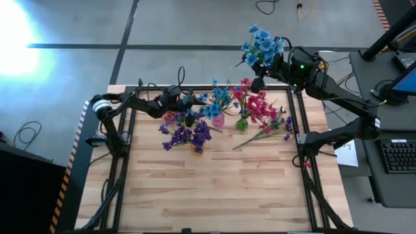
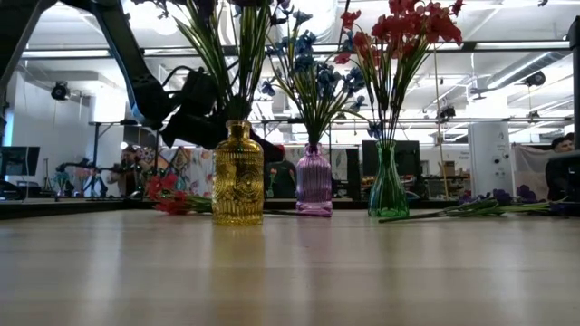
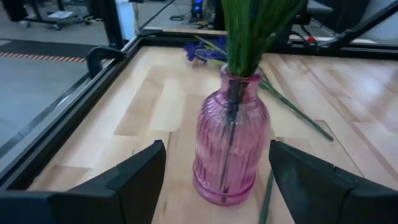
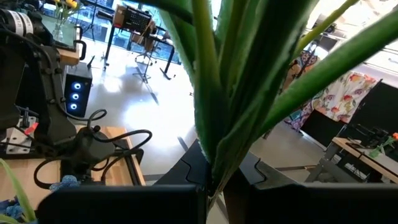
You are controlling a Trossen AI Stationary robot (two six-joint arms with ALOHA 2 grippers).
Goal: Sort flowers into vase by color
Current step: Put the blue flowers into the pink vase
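1. Fingers of the left gripper (image 3: 214, 180) stand apart on either side of the pink vase (image 3: 229, 143), which holds blue flowers (image 1: 218, 99).
2. Right gripper (image 1: 259, 83) is clamped on a bunch of blue blooms (image 1: 262, 44), raised beyond the table's far edge.
3. Purple flowers (image 1: 188, 134) fill the yellow vase (image 2: 237, 174); red ones (image 1: 259, 105) fill the green vase (image 2: 388, 184).
4. Loose stems (image 1: 263, 135) lie on the table (image 1: 214, 188) right of the vases.

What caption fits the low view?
Yellow vase, pink vase and green vase hold flower stems.
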